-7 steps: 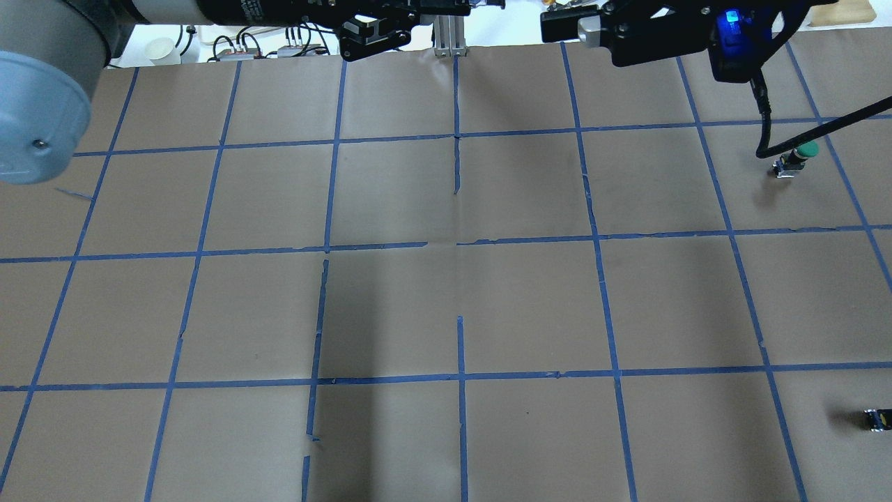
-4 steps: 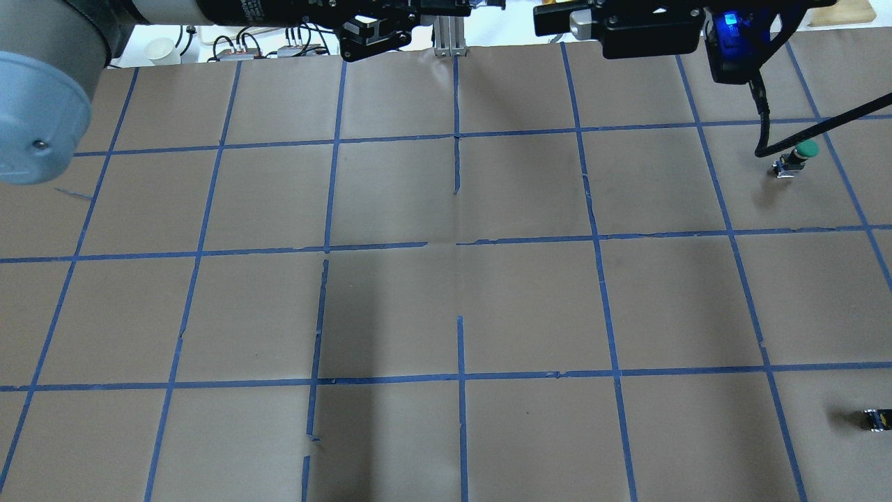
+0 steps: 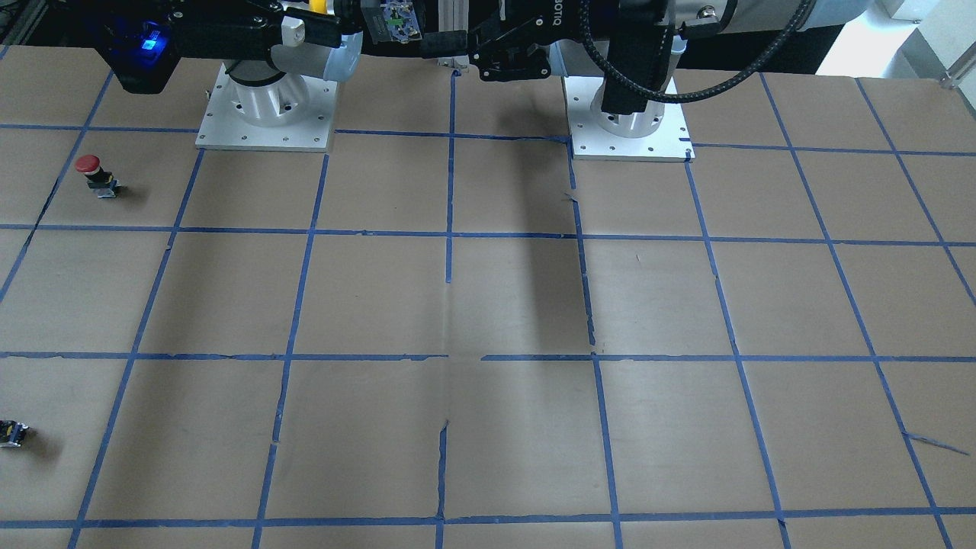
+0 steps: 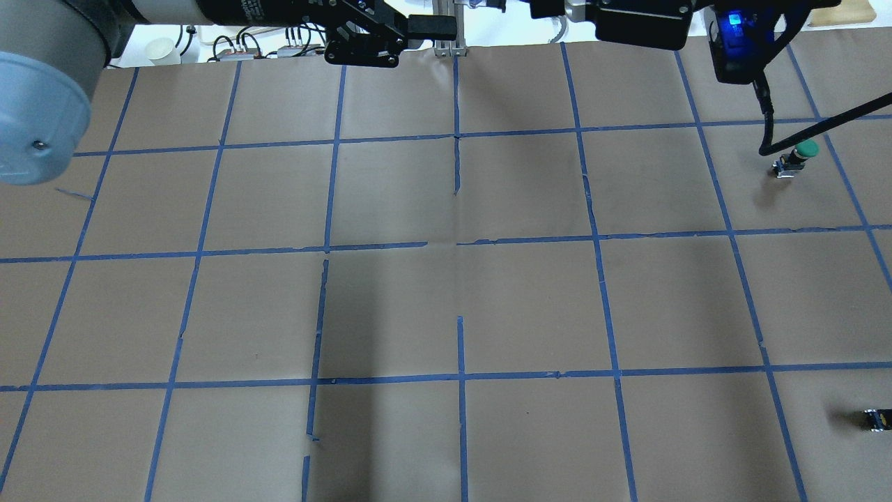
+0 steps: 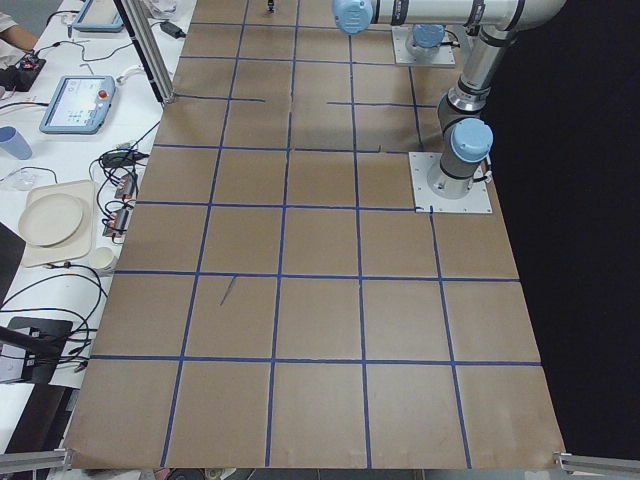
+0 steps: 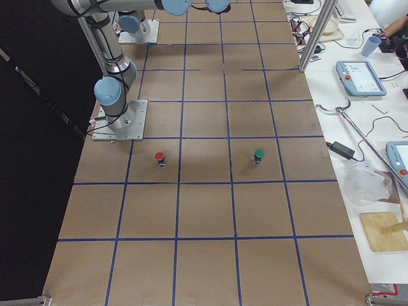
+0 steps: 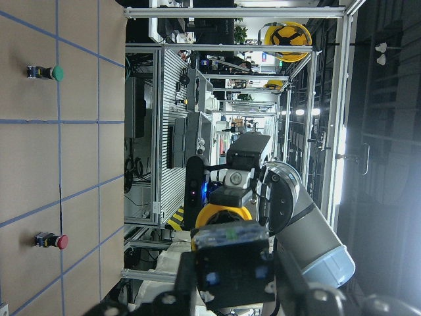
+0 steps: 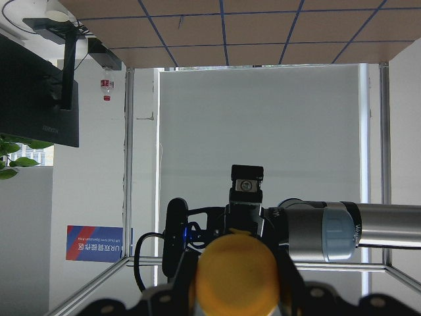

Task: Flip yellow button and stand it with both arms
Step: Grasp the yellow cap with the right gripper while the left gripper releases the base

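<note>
The yellow button [image 8: 237, 273] is held high over the table's robot side, between the two facing grippers. My right gripper [image 8: 237, 293] is shut on it at the cap end. In the left wrist view the yellow cap [image 7: 223, 216] points away and the blocky body points at the camera. In the front view the body [image 3: 393, 19] sticks out of the right gripper [image 3: 347, 23]. My left gripper [image 4: 446, 29] is open, and its fingertips [image 3: 435, 40] are level with the body's free end.
A red-capped button [image 3: 90, 171] and a green-capped button [image 4: 798, 157] stand on the brown gridded table on the robot's right side. The red-capped button's body shows at the top view's right edge. A black cable [image 4: 765, 118] hangs by the green button.
My right gripper has closed on the button. My left gripper has opened wider.
</note>
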Robot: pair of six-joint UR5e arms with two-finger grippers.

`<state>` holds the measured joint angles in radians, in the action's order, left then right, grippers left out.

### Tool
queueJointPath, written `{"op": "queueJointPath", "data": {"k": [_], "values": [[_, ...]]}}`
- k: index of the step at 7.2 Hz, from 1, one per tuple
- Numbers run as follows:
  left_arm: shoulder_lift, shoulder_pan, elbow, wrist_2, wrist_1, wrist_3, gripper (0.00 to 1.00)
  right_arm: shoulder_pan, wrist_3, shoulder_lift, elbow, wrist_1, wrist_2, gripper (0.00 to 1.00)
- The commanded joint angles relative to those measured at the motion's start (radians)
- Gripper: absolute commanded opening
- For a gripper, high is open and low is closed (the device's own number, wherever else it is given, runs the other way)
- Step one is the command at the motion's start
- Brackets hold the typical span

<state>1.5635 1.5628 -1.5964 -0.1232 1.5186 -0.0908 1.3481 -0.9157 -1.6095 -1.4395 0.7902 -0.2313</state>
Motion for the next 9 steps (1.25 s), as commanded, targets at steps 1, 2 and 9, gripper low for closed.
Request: {"op": "queueJointPath", "data": {"k": [1, 2, 9], "values": [[0.000, -0.001, 0.012, -0.003, 0.000, -0.016, 1.00, -0.006, 0.000, 0.003, 0.001, 0.010, -0.006, 0.07], [0.001, -0.001, 0.019, -0.010, 0.000, -0.047, 1.00, -0.030, 0.000, 0.011, 0.001, 0.056, -0.054, 0.07], [0.026, -0.006, 0.061, -0.747, -0.085, -0.047, 1.00, -0.116, 0.733, 0.085, 0.001, 0.296, -0.922, 0.08]]}}
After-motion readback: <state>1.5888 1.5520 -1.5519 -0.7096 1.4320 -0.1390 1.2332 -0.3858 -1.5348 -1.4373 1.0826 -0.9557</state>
